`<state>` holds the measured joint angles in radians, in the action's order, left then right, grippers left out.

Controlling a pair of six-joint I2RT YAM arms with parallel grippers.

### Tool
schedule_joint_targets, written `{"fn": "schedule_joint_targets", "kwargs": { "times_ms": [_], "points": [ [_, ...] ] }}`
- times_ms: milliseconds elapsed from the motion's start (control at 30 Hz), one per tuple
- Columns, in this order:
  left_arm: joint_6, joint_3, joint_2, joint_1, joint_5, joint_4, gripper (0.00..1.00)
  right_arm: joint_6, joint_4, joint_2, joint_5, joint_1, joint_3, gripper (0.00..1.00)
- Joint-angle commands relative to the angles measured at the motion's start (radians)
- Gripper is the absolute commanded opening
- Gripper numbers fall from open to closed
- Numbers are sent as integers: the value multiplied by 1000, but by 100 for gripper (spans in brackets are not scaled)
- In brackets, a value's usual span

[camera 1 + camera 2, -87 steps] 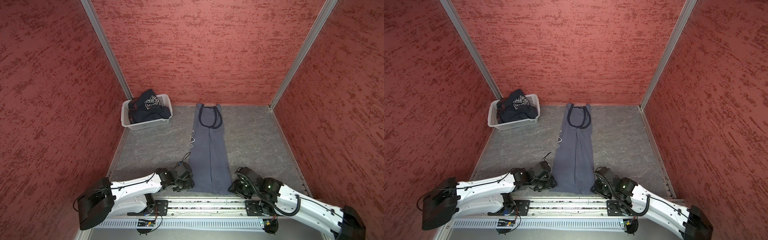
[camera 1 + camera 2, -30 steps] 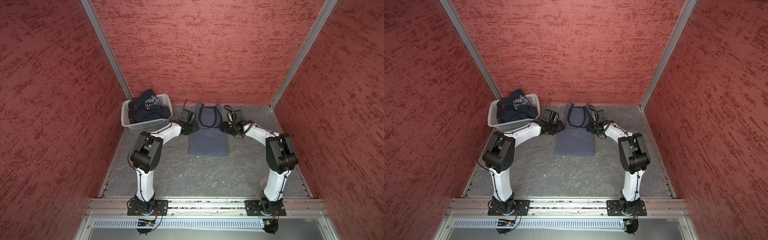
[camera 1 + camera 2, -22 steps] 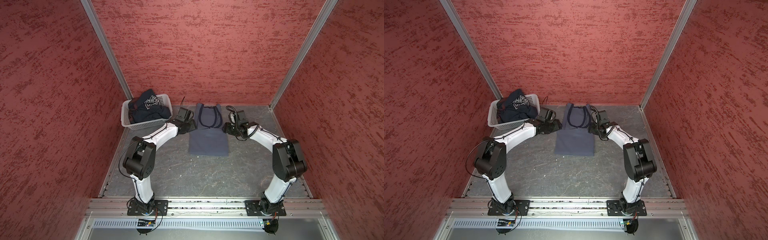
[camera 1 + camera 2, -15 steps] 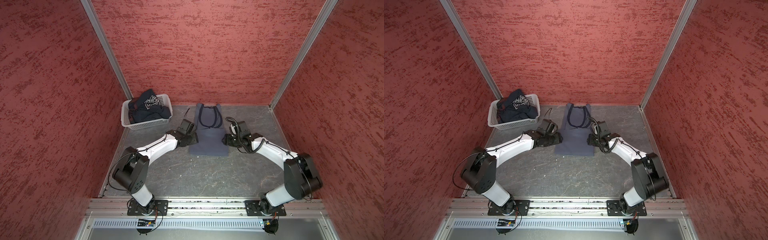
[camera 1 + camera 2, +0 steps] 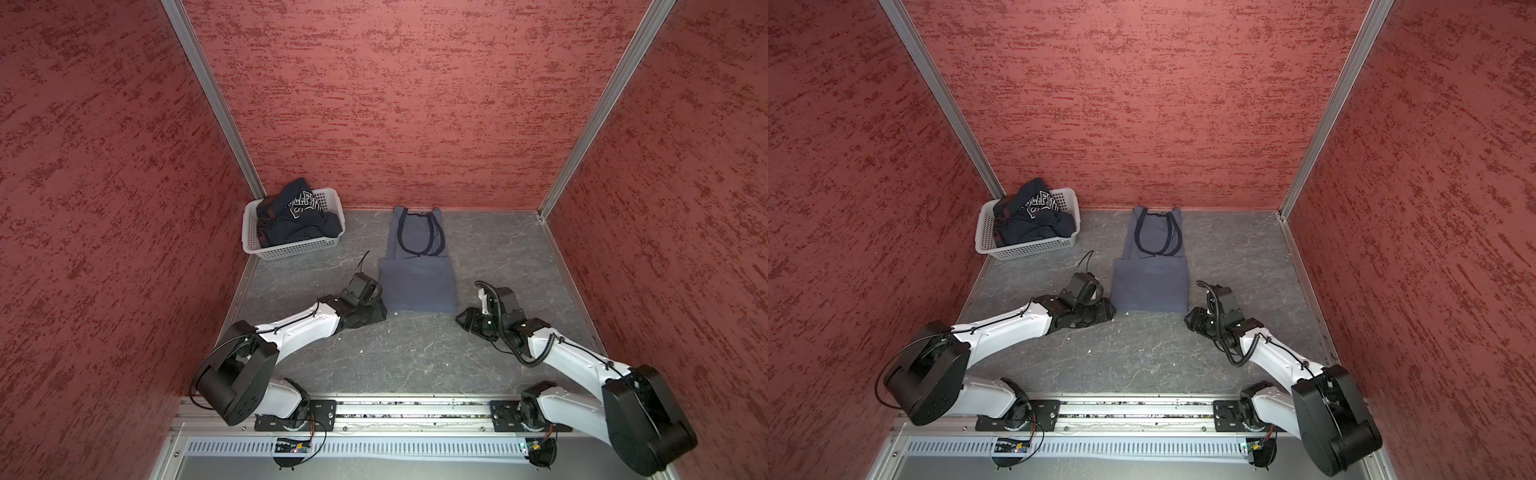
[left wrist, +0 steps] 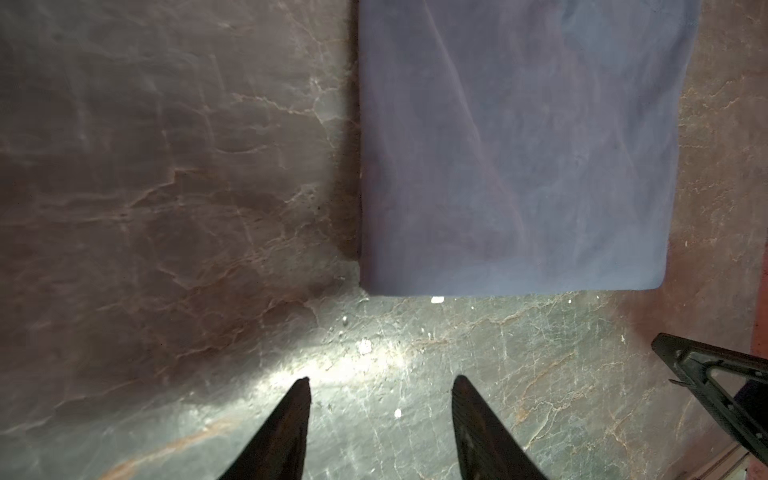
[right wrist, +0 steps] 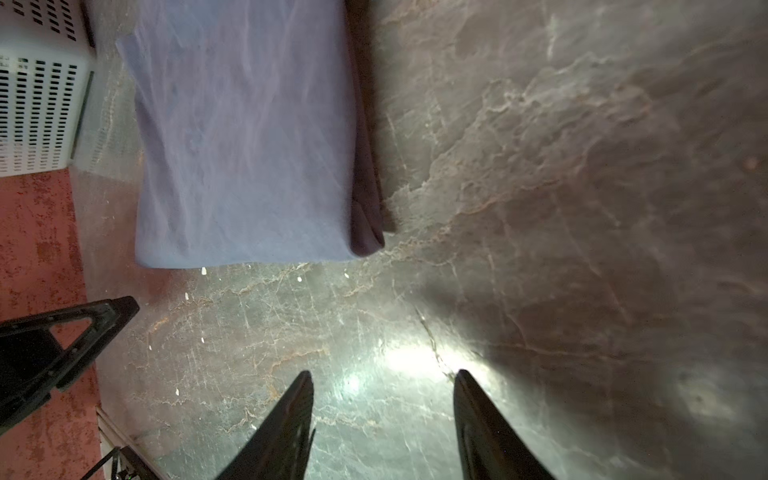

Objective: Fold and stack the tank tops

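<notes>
Grey-blue tank top (image 5: 417,286): lower half now folded over on the bench (image 5: 395,357), straps left exposed. Left pincer (image 6: 380,382), right pincer (image 7: 382,376): drawn back to the near fold, spread, empty. Navy tank top (image 5: 297,220): left crumpled in basket (image 5: 291,251); further folding judged pending

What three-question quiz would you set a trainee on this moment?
1. True or false: the navy top lies in the basket.
2. The grey top is: A) spread out at full length; B) folded once, straps left showing; C) hanging from a gripper.
3. Fill in: the left gripper and the right gripper stand open and hold ____.

Key: 1 true; 2 B; 3 nothing.
</notes>
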<state>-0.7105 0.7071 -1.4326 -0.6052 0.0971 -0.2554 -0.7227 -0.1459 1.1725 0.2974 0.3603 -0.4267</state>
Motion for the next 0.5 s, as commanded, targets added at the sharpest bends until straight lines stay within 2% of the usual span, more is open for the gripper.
{"fn": "schedule_joint_targets", "kwargs": {
  "times_ms": [0, 233, 467],
  "points": [
    [-21, -8, -45, 18, 32, 116, 52, -52, 147, 32, 4, -1, 6, 55],
    [-67, -50, -134, 77, 120, 269, 48, -97, 326, 182, 3, 0, 23, 53],
    [-80, -38, -195, 81, 146, 310, 42, -123, 430, 302, 28, 1, 22, 41]
  ]
}}
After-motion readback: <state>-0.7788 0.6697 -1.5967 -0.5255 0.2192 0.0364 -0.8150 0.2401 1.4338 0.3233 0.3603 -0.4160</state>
